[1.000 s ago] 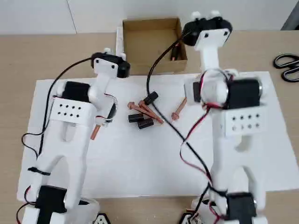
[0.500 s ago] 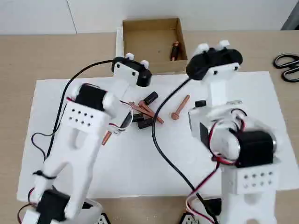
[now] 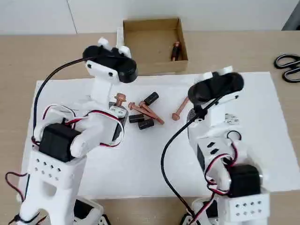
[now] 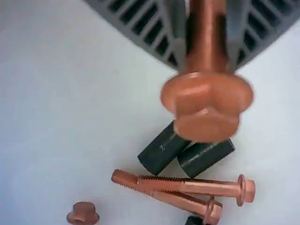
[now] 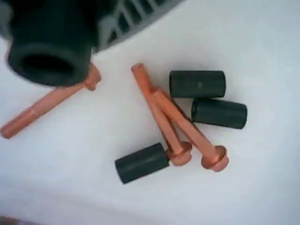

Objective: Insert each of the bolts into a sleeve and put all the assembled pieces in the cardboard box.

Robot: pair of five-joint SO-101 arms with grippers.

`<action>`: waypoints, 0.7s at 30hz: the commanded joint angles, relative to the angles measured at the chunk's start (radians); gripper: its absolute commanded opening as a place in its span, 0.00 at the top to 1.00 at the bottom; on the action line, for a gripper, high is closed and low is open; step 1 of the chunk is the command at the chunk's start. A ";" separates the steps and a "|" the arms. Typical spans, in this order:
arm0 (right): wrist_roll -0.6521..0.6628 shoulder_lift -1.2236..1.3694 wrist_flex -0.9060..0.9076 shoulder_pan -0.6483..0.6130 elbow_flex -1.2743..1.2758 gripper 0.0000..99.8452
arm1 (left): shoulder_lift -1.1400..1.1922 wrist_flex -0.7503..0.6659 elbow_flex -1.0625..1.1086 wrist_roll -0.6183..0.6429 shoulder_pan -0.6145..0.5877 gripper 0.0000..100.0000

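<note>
Left wrist view: a bolt (image 4: 206,101) is being pinched by its shank in the left gripper (image 4: 206,33). A sleeve (image 5: 49,56), bore open, is being clamped in the right gripper (image 5: 58,30), seemingly well apart on the bolt's right.

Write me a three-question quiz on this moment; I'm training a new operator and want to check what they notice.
1. True or false: the left hand holds a black sleeve.
2. The right hand grips: A) a bolt; B) a sleeve; C) scissors.
3. How many loose sleeves lie on the white paper?

Key
1. False: it holds a copper bolt.
2. B.
3. Three.
</note>
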 commanded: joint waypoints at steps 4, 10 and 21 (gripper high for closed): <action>-0.009 -0.174 -0.341 -0.005 0.322 1.00 | -0.157 -0.006 0.008 0.009 0.014 0.99; -0.009 -0.323 -0.486 -0.007 0.516 1.00 | -0.219 -0.097 0.111 0.018 0.009 0.99; -0.129 -0.665 -0.627 -0.111 0.891 1.00 | -0.226 -0.497 0.364 0.270 0.015 0.99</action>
